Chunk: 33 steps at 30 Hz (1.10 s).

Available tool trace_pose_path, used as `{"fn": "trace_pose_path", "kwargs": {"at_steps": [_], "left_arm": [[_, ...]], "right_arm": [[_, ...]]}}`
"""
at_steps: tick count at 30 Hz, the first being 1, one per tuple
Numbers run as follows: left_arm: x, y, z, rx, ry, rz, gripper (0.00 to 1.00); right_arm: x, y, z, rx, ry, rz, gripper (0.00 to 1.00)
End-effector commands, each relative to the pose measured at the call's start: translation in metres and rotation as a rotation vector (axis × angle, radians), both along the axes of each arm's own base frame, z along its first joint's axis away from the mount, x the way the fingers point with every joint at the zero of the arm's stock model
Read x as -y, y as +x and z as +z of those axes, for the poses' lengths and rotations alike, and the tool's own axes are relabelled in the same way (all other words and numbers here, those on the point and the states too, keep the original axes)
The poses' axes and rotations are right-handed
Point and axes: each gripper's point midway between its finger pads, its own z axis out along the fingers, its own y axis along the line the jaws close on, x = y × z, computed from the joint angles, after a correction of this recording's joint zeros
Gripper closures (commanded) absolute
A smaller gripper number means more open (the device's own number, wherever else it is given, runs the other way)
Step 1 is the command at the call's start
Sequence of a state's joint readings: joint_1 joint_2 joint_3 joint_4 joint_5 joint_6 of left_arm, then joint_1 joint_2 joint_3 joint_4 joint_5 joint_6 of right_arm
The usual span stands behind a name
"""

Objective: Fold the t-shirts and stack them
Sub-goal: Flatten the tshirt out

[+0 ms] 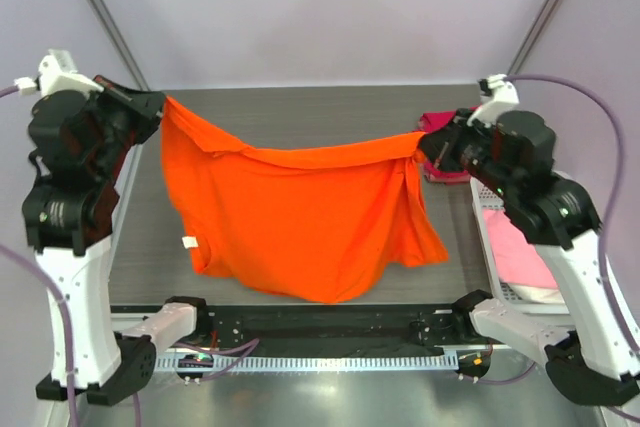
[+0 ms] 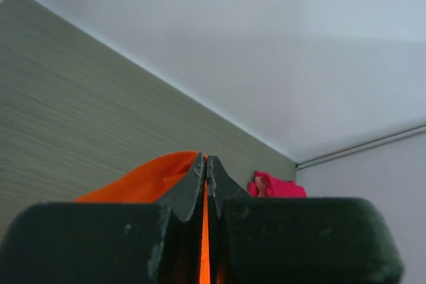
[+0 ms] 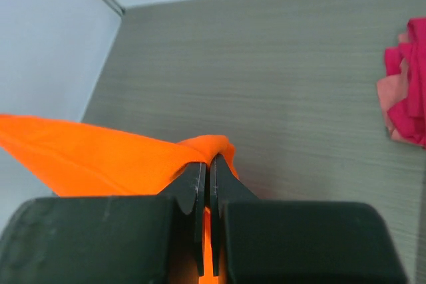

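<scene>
The bright orange cotton t-shirt (image 1: 300, 217) hangs spread mid-frame over the grey wood-grain counter (image 1: 300, 112), with the left gripper (image 1: 160, 107) at upper left and the right gripper (image 1: 424, 144) at right each clamped on a corner. No fold looks made in the orange shirt yet. The magenta-red shirt (image 1: 440, 123) at right lies already folded, and the pale pink shirt (image 1: 515, 247) lies in the basket.

The magenta t-shirt (image 1: 438, 119), right of the orange t-shirt (image 1: 300, 217), is largely hidden behind the right arm (image 1: 530, 162); the pale pink t-shirt (image 1: 515, 257) is partly covered too.
</scene>
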<state>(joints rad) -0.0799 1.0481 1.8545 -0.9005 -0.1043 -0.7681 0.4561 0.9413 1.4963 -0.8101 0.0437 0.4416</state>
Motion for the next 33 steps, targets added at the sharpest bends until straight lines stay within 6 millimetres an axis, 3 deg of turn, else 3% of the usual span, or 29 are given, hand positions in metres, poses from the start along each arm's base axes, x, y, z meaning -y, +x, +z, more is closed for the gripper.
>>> {"fn": "trace_pose_path", "kwargs": {"at_steps": [1,3,7,11,13,16,20,23,24,27,28,30,31,32,33], "left_arm": [[-0.001,-0.001,0.018,0.073,0.007,0.001,1.0],[-0.006,-0.019,0.034,0.121,0.033,0.013,1.0],[-0.006,-0.063,0.07,0.206,0.077,-0.011,1.0],[-0.004,-0.103,0.102,0.327,0.068,-0.037,1.0],[-0.001,-0.115,0.114,0.365,0.052,-0.052,1.0],[0.004,-0.116,0.122,0.382,0.029,-0.076,1.0],[0.009,-0.084,0.119,0.345,0.008,-0.09,1.0],[0.009,-0.046,0.103,0.294,-0.008,-0.073,1.0],[0.01,-0.028,0.094,0.264,-0.012,-0.07,1.0],[0.012,0.033,0.05,0.158,-0.046,-0.049,1.0],[0.013,0.059,0.016,0.085,-0.052,-0.041,1.0],[0.008,0.09,0.006,0.105,-0.086,0.008,1.0],[0.009,0.121,-0.023,0.042,-0.081,0.018,1.0],[0.009,0.139,-0.027,0.048,-0.082,0.027,1.0],[0.01,0.159,-0.041,0.021,-0.082,0.032,1.0]], "right_arm": [[-0.022,0.007,0.013,0.076,0.03,0.108,0.99],[-0.025,0.002,0.014,0.092,0.041,0.137,0.99],[-0.054,-0.036,0.023,0.118,0.101,0.384,0.99],[-0.061,-0.063,0.024,0.111,0.165,0.485,0.99],[-0.061,-0.073,0.026,0.116,0.201,0.499,0.99],[-0.057,-0.087,0.034,0.138,0.228,0.511,0.99],[-0.047,-0.085,0.037,0.143,0.238,0.444,0.99],[-0.037,-0.05,0.007,0.054,0.185,0.283,0.99],[-0.033,-0.035,-0.011,0.014,0.159,0.218,0.99],[-0.031,0.003,-0.059,-0.099,0.092,0.103,0.99],[-0.03,0.023,-0.073,-0.122,0.067,0.047,0.99],[-0.033,0.044,-0.096,-0.162,0.042,0.008,0.99],[-0.028,0.062,-0.096,-0.14,0.042,-0.039,0.99],[-0.028,0.082,-0.113,-0.177,0.018,-0.074,0.99],[-0.026,0.094,-0.113,-0.172,0.021,-0.101,0.99]]}}
